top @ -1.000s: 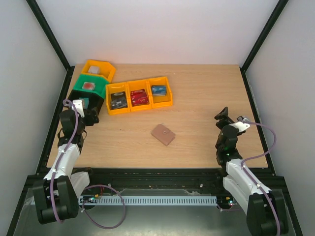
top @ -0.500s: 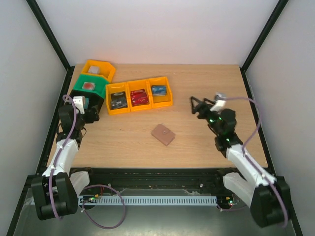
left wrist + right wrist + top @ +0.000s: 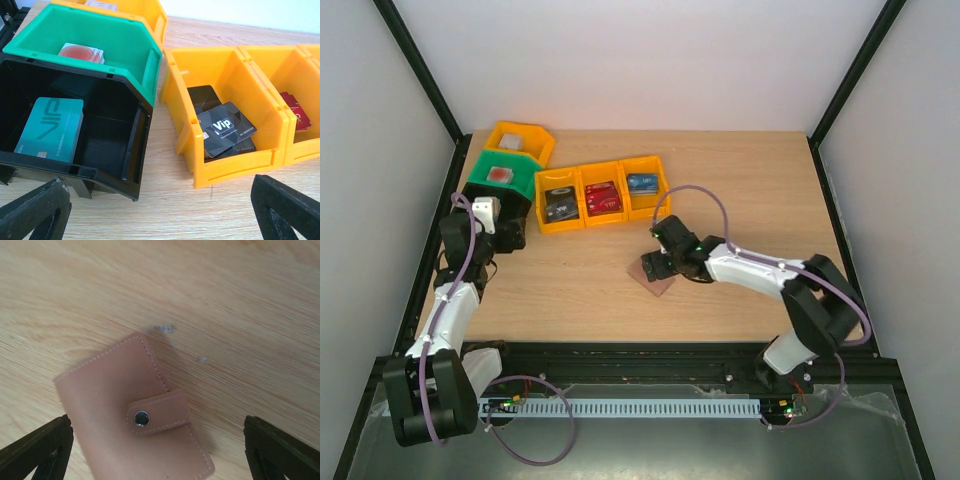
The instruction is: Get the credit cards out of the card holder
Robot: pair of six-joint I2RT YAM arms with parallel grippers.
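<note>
Bins are bunched around 10 o'clock on the desk [image 3: 750, 180]. The black bin [image 3: 132, 135] has a teal VIP card [image 3: 50, 129] lying flat. The green bin [image 3: 145, 55] behind it holds a reddish card [image 3: 80, 51]. The lone orange bin [image 3: 542, 140] behind that, can't make out what's in it. The row of three orange bins [image 3: 605, 218] has black VIP cards [image 3: 225, 129], red cards [image 3: 603, 198] and blue cards [image 3: 642, 183].

The card holder [image 3: 115, 390] lies mid-desk, a bit toward 6 o'clock, strap [image 3: 157, 412] snapped shut. The right arm stretches in from 5 o'clock, and the right claw [image 3: 157, 445] is spread wide right over the holder, not pinching it. The left arm is folded at 9 o'clock, with the left claw [image 3: 160, 210] spread and empty, facing the bins.
</note>
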